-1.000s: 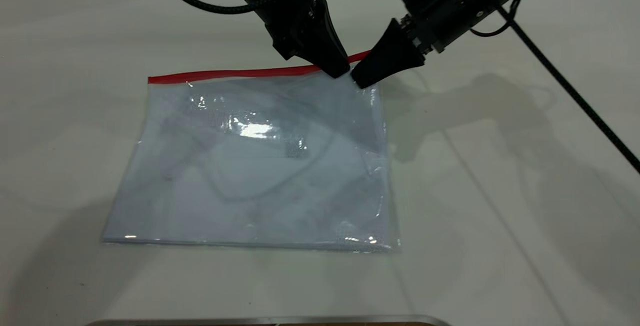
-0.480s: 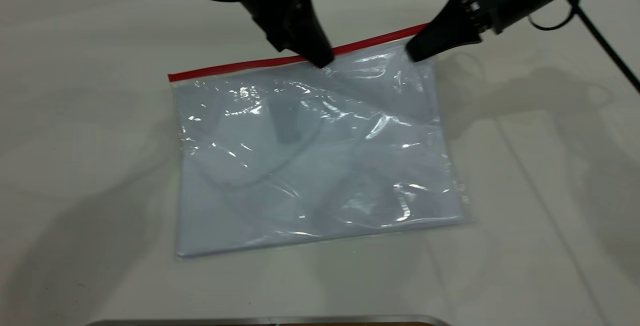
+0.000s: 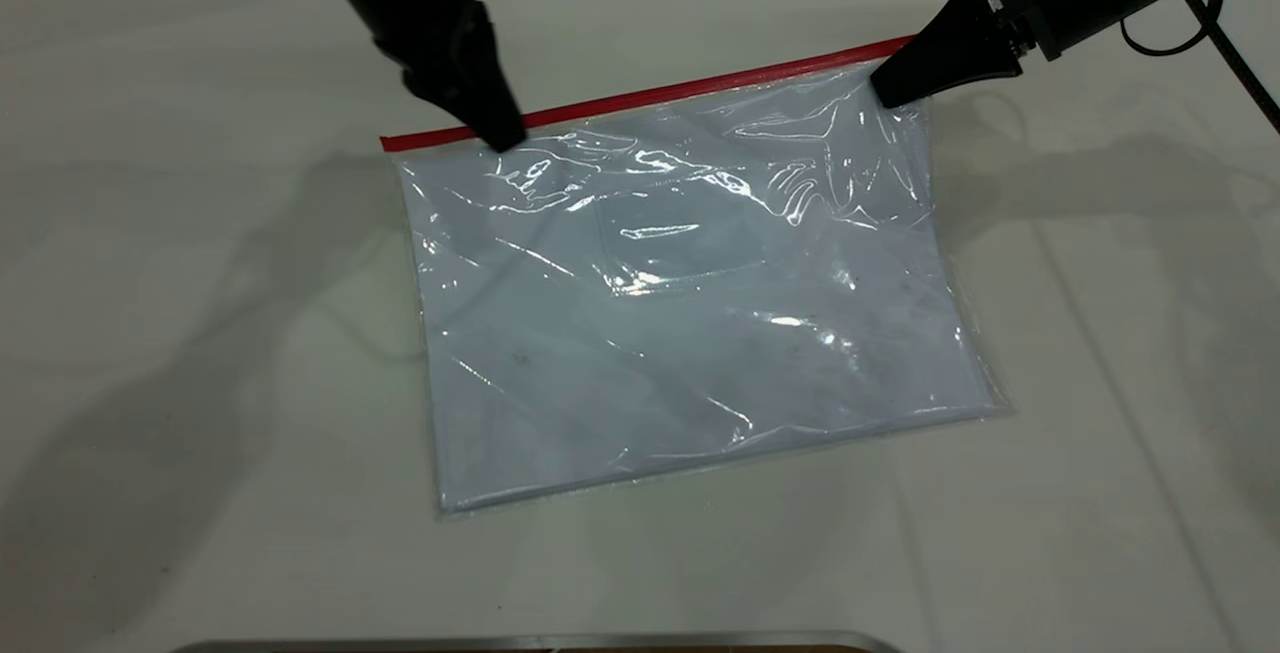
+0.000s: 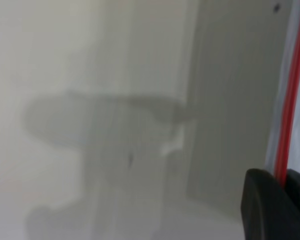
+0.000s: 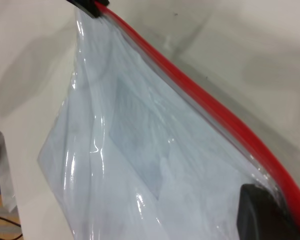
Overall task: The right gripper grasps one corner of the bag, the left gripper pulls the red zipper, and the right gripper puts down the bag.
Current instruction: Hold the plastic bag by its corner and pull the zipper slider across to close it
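You see the bag (image 3: 690, 313) lying on the white table (image 3: 180, 333), its far long edge lifted. Your right gripper (image 3: 895, 88) is pinched closed on the corner of the bag (image 3: 905, 58) where the red zipper (image 3: 700, 85) ends, holding that corner off the surface. Your left gripper (image 3: 500, 138) sits on the red strip near its opposite end, jaws together around it; the slider itself is probably hidden between them. In the left wrist view the red line (image 4: 288, 100) runs straight into the black fingertips (image 4: 260, 200).
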